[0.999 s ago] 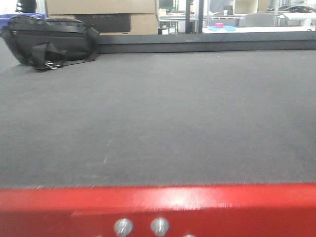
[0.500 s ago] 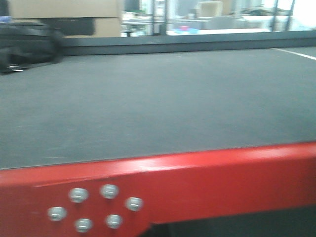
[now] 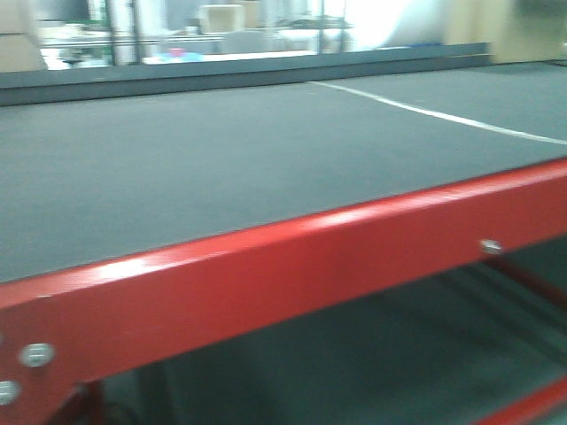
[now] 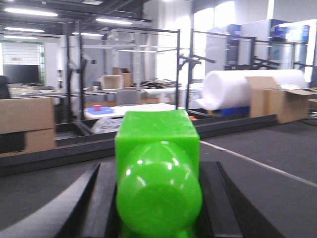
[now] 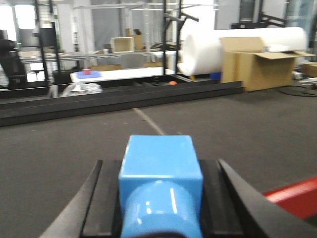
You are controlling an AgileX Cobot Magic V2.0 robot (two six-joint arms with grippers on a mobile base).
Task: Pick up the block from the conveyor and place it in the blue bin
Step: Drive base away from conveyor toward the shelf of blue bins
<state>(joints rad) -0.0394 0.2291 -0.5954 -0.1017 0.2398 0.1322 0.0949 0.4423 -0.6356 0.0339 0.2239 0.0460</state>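
The conveyor [image 3: 221,168] is a wide dark grey belt that fills the front view, with a black edge rail [image 3: 221,75] at its far side. No gripper shows in the front view. In the left wrist view my left gripper [image 4: 158,171] is shut on a bright green block [image 4: 157,144] with a round stud facing the camera, held above the belt [image 4: 44,193]. In the right wrist view my right gripper [image 5: 159,171] is shut on a light blue block [image 5: 161,158] with the same stud, above the belt [image 5: 59,144]. The blue bin is out of view.
A red metal frame [image 3: 266,274] with bolts edges the belt's near side and slants up to the right. A white line [image 3: 443,115] crosses the belt. Beyond the rail stand cardboard boxes [image 5: 257,62], a big white roll [image 4: 247,87], racks, and a white table [image 4: 129,110].
The front view has swung to the right. The black bag and cardboard boxes have slid out on the left, the white line has come in, and the red frame now slants.
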